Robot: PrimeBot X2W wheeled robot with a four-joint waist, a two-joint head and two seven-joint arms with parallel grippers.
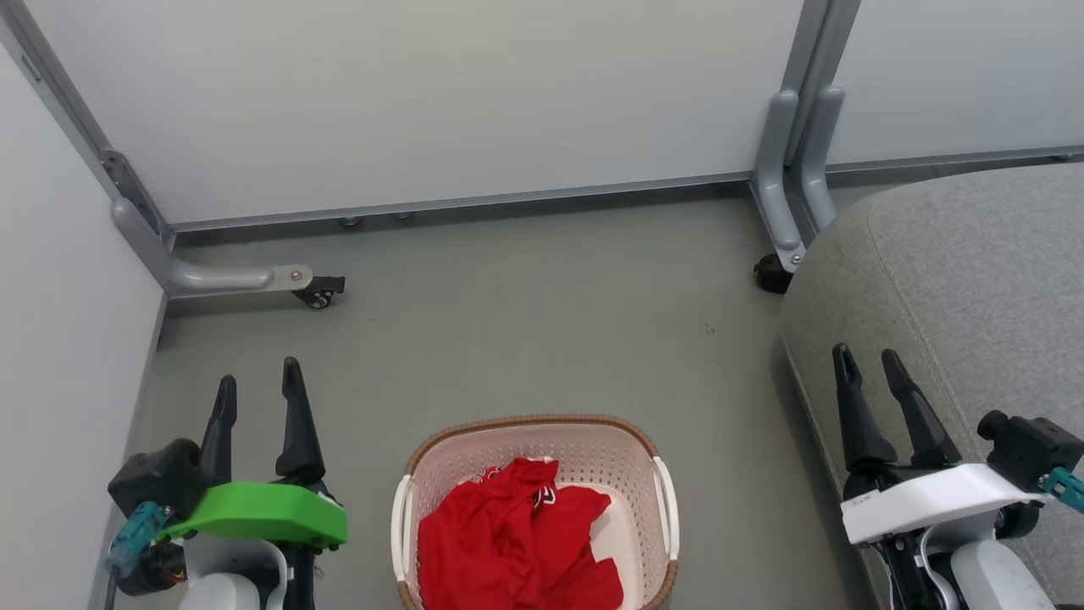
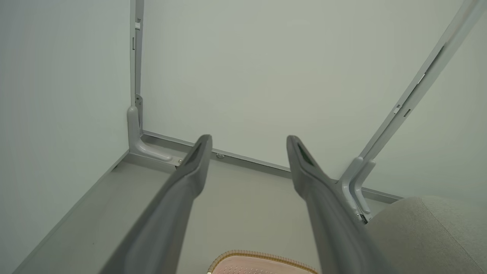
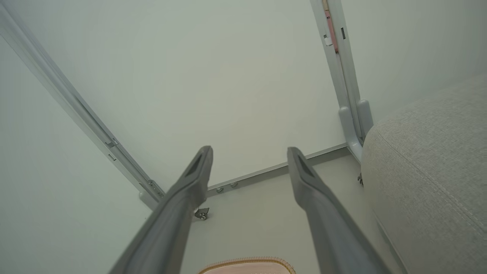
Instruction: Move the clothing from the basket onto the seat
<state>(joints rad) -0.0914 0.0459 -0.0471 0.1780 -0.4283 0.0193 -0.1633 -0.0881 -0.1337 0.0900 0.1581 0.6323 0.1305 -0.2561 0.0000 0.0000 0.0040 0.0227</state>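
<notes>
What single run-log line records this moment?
stage: not started | clothing: in basket | seat: no clothing seen | left gripper: open | right gripper: open

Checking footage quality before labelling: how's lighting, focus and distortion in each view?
Head view: even soft light, no glare, sharp; the clothing in the basket vivid red. Left wrist view: the left gripper is soft up close, the partition frame leans from wide-angle. Right wrist view: the right gripper equally soft, the seat weave crisp.

Basket (image 1: 593, 462): perforated cream plastic, brown woven-look rim. Clothing (image 1: 508, 542): soft red cloth, matt. Seat (image 1: 974, 271): coarse grey fabric. Floor (image 1: 525, 322): smooth, matt. Partition posts (image 1: 788, 161): satin grey metal.
</notes>
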